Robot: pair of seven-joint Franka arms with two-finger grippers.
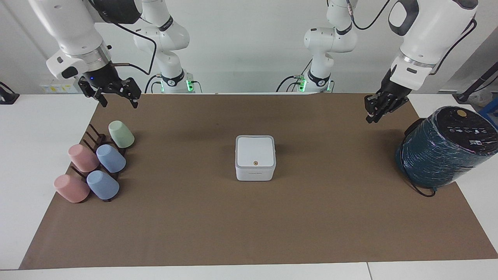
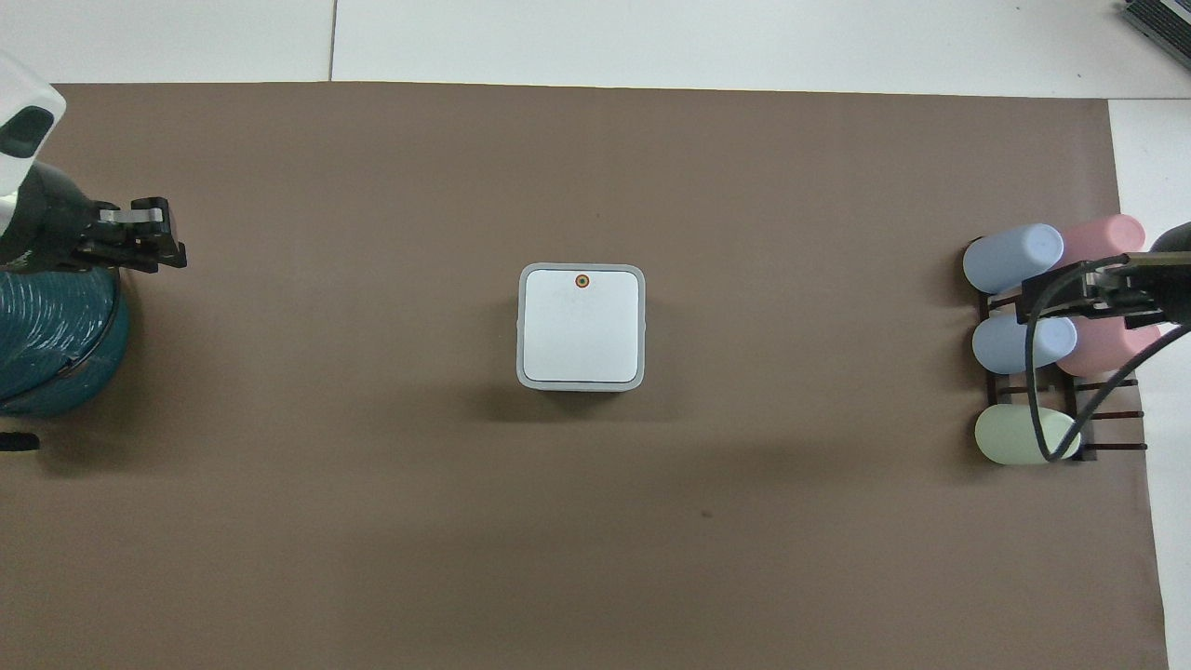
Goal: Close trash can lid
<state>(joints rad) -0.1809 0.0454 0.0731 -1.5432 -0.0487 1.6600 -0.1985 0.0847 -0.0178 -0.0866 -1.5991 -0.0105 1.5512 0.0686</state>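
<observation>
The small white square trash can point(image 1: 255, 174) stands in the middle of the brown mat. Its white lid point(image 1: 255, 149) lies flat and closed on it, orange dot on top; the overhead view shows the lid point(image 2: 582, 326) flush within the can's rim point(image 2: 582, 383). My left gripper point(image 1: 370, 116) is part open and empty, raised over the mat at the left arm's end, beside the teal cylinder; it also shows in the overhead view point(image 2: 172, 251). My right gripper point(image 1: 118, 102) is open and empty, and waits over the cup rack point(image 2: 1070, 293).
A large dark teal wrapped cylinder point(image 1: 443, 147) with a black top stands at the left arm's end of the table. A dark rack with several pastel cups point(image 1: 97, 163) lying on it sits at the right arm's end.
</observation>
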